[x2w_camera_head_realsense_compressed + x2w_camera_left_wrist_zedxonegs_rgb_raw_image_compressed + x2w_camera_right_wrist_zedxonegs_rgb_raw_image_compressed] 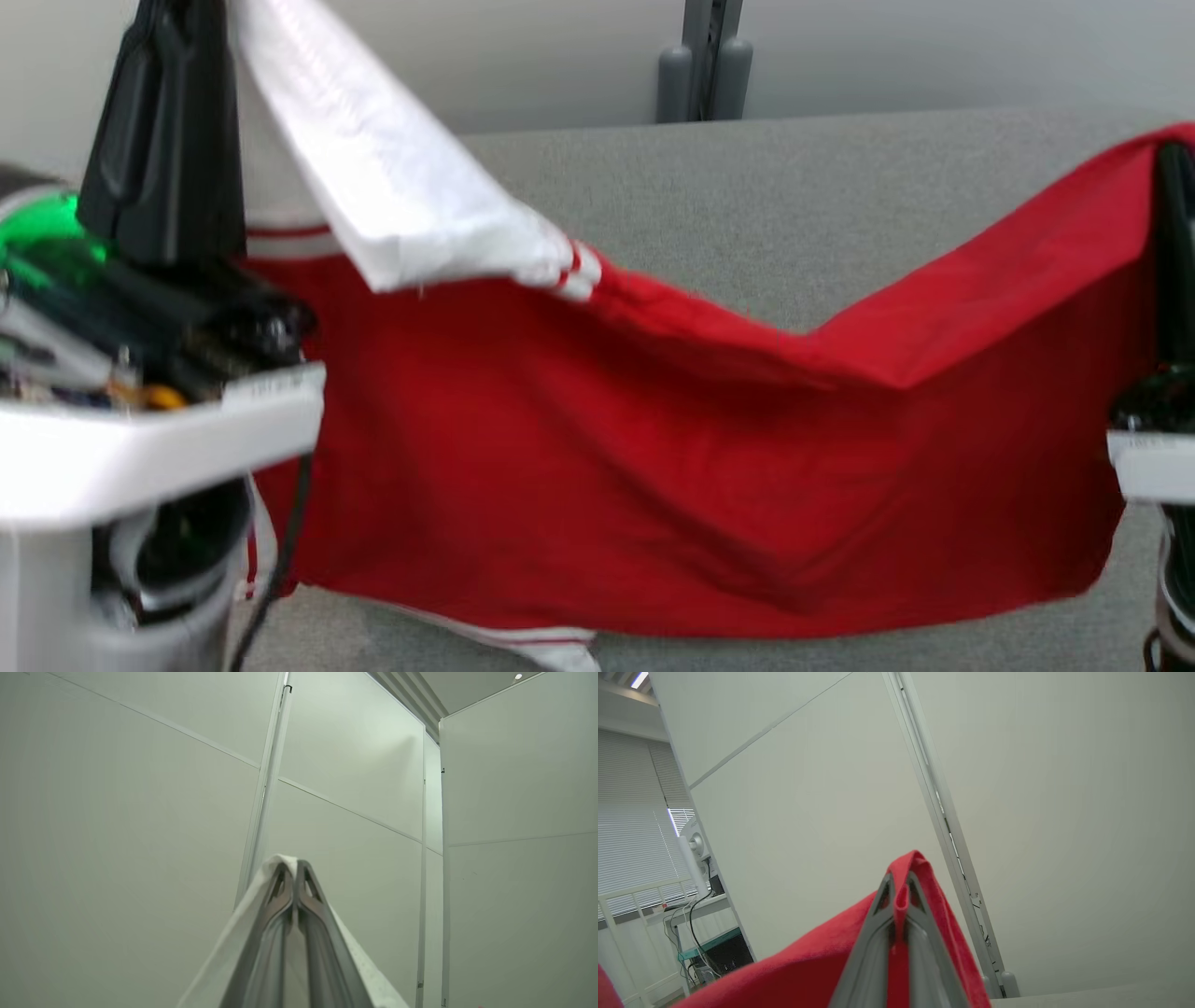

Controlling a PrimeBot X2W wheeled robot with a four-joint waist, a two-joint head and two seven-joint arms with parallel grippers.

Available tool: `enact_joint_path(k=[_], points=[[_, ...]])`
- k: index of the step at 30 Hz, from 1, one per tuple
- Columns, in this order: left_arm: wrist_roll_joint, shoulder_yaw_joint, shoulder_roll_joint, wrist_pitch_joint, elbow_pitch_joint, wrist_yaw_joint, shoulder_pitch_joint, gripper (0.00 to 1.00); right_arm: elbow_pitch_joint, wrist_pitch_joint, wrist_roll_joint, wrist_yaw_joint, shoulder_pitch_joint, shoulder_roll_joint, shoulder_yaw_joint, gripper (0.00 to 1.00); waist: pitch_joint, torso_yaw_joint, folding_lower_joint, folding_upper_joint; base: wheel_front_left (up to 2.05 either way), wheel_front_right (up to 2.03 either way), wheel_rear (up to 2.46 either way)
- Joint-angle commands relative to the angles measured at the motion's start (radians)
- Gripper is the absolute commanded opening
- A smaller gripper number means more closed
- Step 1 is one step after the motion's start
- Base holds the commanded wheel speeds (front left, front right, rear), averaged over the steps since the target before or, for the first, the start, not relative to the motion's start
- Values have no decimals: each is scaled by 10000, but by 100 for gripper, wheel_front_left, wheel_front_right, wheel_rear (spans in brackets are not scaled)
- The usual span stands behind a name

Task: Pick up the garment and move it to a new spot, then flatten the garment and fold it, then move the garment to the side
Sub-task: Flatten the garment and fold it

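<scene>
Where the head view looks down, a grey, felt-like table (747, 187) lies beneath the work, with pale wall panels (117, 835) behind it and a grey post (702, 65) standing at 12 o'clock. Window blinds (630, 826) and a desk with cables (698, 907) show at 9 o'clock in the right wrist view.

The garment (653, 448), red with a white sleeve (392, 177) trimmed in red stripes, hangs spread above the table. Its long axis runs from 9 o'clock to 3 o'clock, and its upper edge sags in the middle. Its lower hem hangs toward 6 o'clock; whether it touches the table I cannot tell.

At 10 o'clock in the head view, the left gripper (295, 865) is clenched on the white sleeve, which wraps over the tips of its fingers (278, 905). At 3 o'clock, the right gripper (901, 879) is pinched tight on a fold of red cloth. That cloth drapes over both fingers and trails toward 8 o'clock in its own wrist view.
</scene>
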Motion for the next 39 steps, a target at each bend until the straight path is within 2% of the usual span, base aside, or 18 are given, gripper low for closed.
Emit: enact_joint_path(k=[1, 6, 11, 14, 15, 16, 20, 25, 31, 35, 39], points=[[13, 43, 196, 177, 480, -84, -562, 0, 337, 112, -62, 3, -518, 4, 60, 0, 507, -20, 0, -1, 0, 0, 0], [326, 136, 666, 498, 2830, -478, -3148, 0, 2246, 177, -313, 3, -3222, 39, 417, 0, 1632, -113, 0, -1, 0, 0, 0], [1031, 156, 1038, 285, 5439, -813, -6736, 0, 4805, -250, -798, 3, -6995, 136, 769, 0, 2683, -281, 0, -1, 0, 0, 0], [1525, 152, 1079, -353, 7130, -932, -8720, 0, 6668, -890, -1211, 3, -9126, 218, 857, 0, 2935, -359, 0, -1, 0, 0, 0], [1525, 152, 1079, -353, 7130, -932, -8720, 0, 6668, -890, -1211, 3, -9126, 218, 857, 0, 2935, -359, 0, -1, 0, 0, 0], [1664, 162, 1069, -639, 7603, -955, -9350, 0, 7277, -1103, -1467, 3, -9761, 239, 927, 0, 3020, -370, 0, -1, 0, 0, 0], [1862, 39, 616, -1516, 9152, -918, -10886, 0, 9430, -1937, -2342, 3, -11725, 293, 814, 0, 3573, -69, 0, -1, 0, 0, 0], [1737, -120, 120, -2202, 10619, -1092, -10889, 0, 11511, -2661, -2868, 3, -12723, 212, 601, 0, 4571, 545, 0, -1, 0, 0, 0], [1323, 77, -65, -2845, 11640, -1408, -9320, 0, 13406, -3255, -2745, 3, -12139, 182, 612, 0, 5357, 841, 0, -1, 0, 0, 0], [898, 276, -174, -2990, 11338, -1675, -8034, 0, 13868, -3426, -2242, 3, -11563, 50, 878, 0, 5458, 881, 0, -1, 0, 0, 0], [525, 430, -132, -3031, 10155, -1780, -6709, 0, 13632, -3497, -1376, 3, -10973, -127, 1242, 0, 5358, 842, 0, -1, 0, 0, 0]])
